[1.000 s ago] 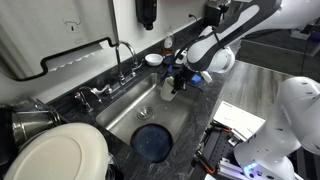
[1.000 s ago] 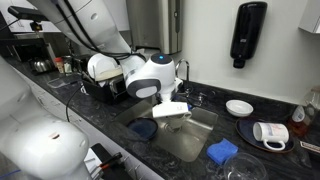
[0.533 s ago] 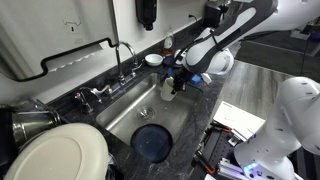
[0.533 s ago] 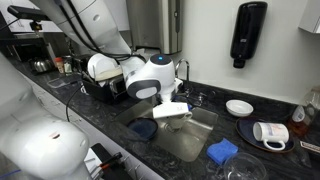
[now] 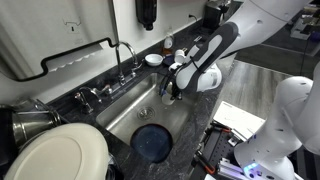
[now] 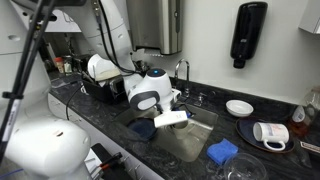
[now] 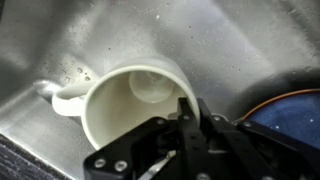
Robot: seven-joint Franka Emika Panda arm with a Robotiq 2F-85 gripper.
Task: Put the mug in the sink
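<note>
My gripper (image 7: 190,106) is shut on the rim of the white mug (image 7: 118,112). The mug hangs mouth-up toward the wrist camera, handle to the left, just above the steel floor of the sink (image 7: 235,40). In both exterior views the gripper (image 5: 174,86) (image 6: 166,112) holds the mug (image 5: 168,94) (image 6: 172,119) low inside the sink basin (image 5: 120,118) (image 6: 190,145), near its wall. I cannot tell whether the mug touches the sink floor.
A blue plate (image 5: 152,142) (image 7: 296,104) lies in the sink. The chrome faucet (image 5: 122,55) stands behind it. A large cream plate (image 5: 55,158), a white bowl (image 6: 239,107), a blue sponge (image 6: 222,152) and another white mug on a dark plate (image 6: 268,133) are on the counter.
The arm has dropped lower and carried the mug down into the sink basin. The grip on the rim has not changed.
</note>
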